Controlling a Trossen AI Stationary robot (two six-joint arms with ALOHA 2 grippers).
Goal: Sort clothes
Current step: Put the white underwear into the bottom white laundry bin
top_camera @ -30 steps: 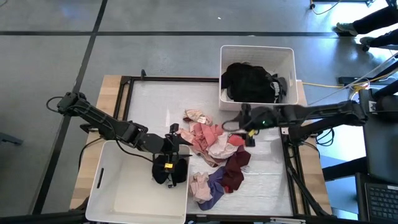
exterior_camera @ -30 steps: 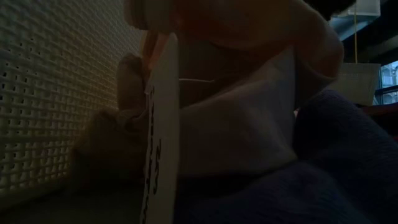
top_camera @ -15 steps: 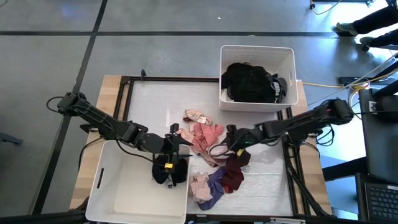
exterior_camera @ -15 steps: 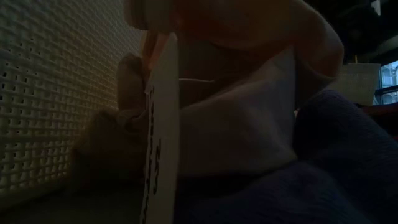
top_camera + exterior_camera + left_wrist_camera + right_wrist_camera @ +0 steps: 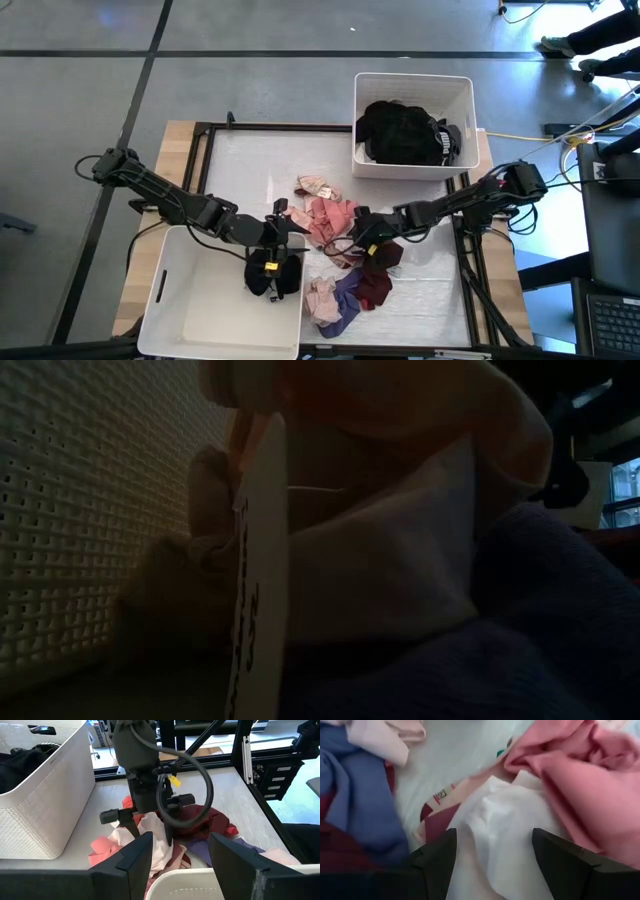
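Sorting in progress, pick phase: the right gripper [image 5: 352,240] is lowered onto the heap of clothes [image 5: 340,255] at mid-table, its fingers [image 5: 432,865] spread wide on either side of a white garment [image 5: 505,835] with nothing yet between them. That white piece lies against a pink garment [image 5: 580,775], while a purple garment [image 5: 355,815] and a maroon garment [image 5: 375,280] sit just beside it, all overlapping in one loose mound. The left wrist view shows the same gripper [image 5: 150,827] from in front, tips down at the top of the pile. The left gripper [image 5: 272,262] hangs over the inner edge of the near white bin [image 5: 170,310] with something dark beneath it; whether its fingers grip that dark thing cannot be told, though its own wrist view shows them set apart. The far white bin [image 5: 465,120] already holds black clothes [image 5: 405,135], suggesting darks are collected there. Judged from this, the step in hand is seizing the next item, probably the white one. The next move would call for pressing down a little so the fingers bite into the white fabric alone, closing, then lifting clear enough that the pink neighbour falls away before carrying it to a bin.
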